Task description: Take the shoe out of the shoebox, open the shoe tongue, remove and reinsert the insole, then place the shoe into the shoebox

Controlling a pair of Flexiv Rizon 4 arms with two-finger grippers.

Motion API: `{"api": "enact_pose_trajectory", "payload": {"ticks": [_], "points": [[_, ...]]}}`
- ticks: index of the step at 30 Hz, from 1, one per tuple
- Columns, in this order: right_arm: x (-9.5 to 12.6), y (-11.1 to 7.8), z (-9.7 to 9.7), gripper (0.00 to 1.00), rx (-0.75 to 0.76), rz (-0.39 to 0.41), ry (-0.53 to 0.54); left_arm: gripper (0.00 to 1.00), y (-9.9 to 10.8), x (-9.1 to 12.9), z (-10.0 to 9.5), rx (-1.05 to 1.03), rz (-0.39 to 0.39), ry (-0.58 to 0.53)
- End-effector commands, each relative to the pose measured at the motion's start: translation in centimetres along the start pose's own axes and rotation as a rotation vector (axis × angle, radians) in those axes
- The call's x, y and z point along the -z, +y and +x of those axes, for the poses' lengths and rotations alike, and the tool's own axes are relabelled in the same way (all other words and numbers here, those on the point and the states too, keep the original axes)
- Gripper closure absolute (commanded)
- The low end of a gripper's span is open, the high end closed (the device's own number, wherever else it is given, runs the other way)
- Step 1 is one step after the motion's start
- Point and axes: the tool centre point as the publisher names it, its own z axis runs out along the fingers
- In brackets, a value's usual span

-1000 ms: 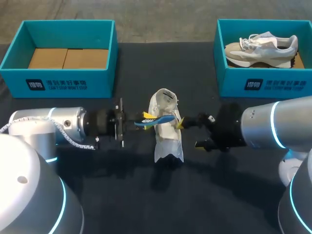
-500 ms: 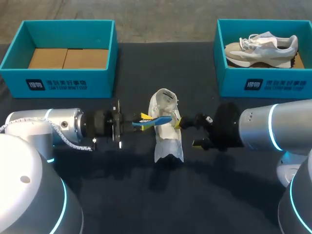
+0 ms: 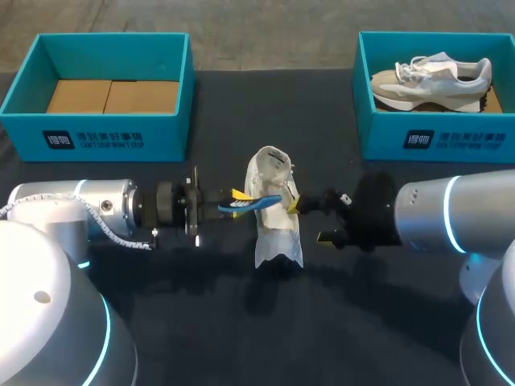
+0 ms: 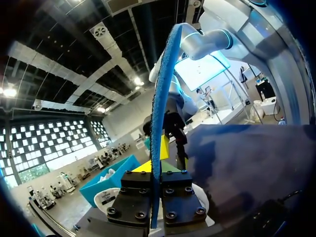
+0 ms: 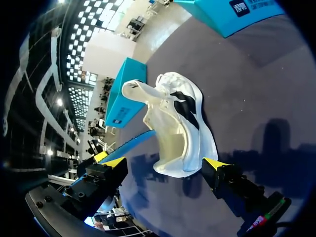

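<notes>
A white shoe [image 3: 278, 221] stands on the bench [image 3: 338, 322]. Just left of it, the left arm [image 3: 96, 207] pinches a blue insole [image 3: 259, 203] in its jaws; the right arm [image 3: 434, 217] reaches its right side.

A table [image 3: 273, 112] fills the head view from side to side, draped in a matte black cloth [image 3: 241, 338] that lies flat over it, lit from above, with soft dark shadows pooled on it near the table's middle.

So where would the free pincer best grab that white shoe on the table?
Probably the white shoe by its thin side wall near the opening, coming from the right: the right pincer is there, open, while the left pincer and blue insole occupy the other side.
</notes>
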Motion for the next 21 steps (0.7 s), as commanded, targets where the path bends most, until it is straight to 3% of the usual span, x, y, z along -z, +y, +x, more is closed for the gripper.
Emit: {"api": "enact_pose_trajectory", "payload": {"ticks": [1, 21], "points": [[0.5, 0.4, -0.4, 0.0, -0.001, 0.032, 0.015, 1.0, 0.3, -0.1, 0.1, 0.004, -0.011, -0.001], [0.5, 0.4, -0.4, 0.0, -0.001, 0.032, 0.015, 1.0, -1.7, -1.3, -1.1, -0.021, 0.043, -0.022]]}}
